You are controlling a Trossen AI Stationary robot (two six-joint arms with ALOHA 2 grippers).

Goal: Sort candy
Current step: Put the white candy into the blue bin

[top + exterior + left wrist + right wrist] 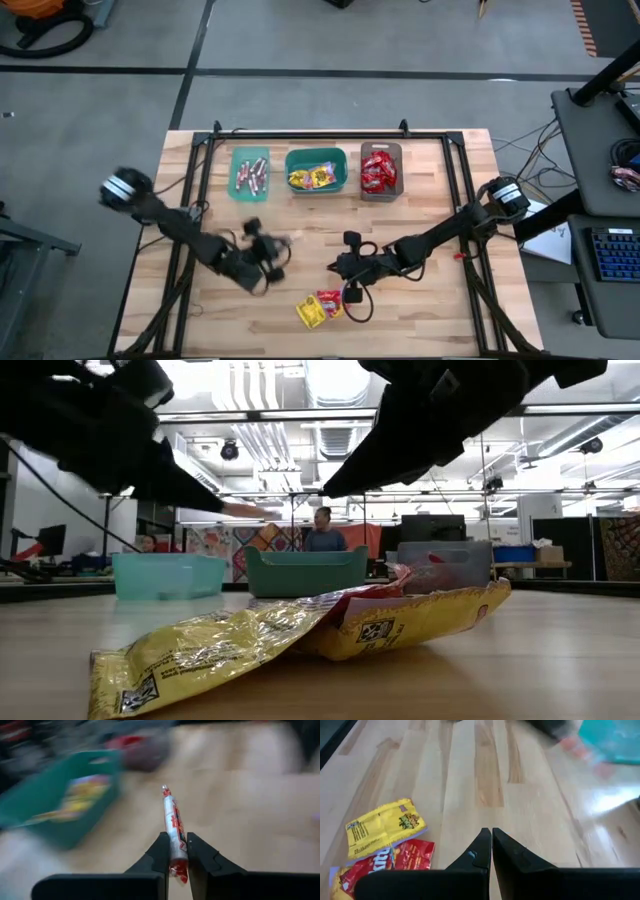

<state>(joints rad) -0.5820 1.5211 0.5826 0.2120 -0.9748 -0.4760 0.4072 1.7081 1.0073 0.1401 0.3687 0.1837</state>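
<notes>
Left wrist view: the left hand (176,857) is clamped on a thin white-and-red stick (173,827), gripped near its lower end, lifted above the table (240,810). Right hand (491,845), fingers pressed together and holding nothing, sits mid-table. Just beside it lie a yellow packet (382,826) and a red packet (390,862), overlapping. Three bins (316,170) line the far edge.
</notes>
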